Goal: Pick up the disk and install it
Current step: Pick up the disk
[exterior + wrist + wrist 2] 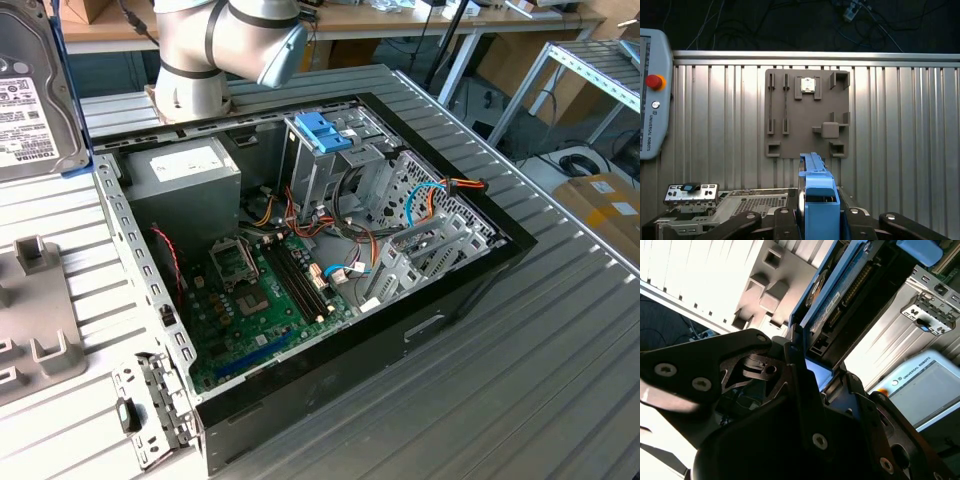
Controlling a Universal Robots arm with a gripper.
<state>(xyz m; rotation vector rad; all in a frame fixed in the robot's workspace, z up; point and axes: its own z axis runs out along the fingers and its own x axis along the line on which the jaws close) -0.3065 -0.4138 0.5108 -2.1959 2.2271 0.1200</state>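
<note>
— Where is the disk [817,192]?
— In the gripper [818,215], held on edge, blue-framed end towards the camera in the first wrist view. The jaws are closed on its two flat sides.
— A firm hold?
— Probably. In the second wrist view the disk [840,290] runs between the fingers [792,347], but the contact itself is hidden by the linkage.
— And against the case [330,340]?
— Outside it. In the exterior view the disk [35,90] hangs off the case's corner at the exterior view's left, label showing.
— What else is near?
— A grey plate [807,115] on the table [560,330] beside the case. Inside the case stands the cage [315,175], with a blue handle [322,130] on top.
</note>
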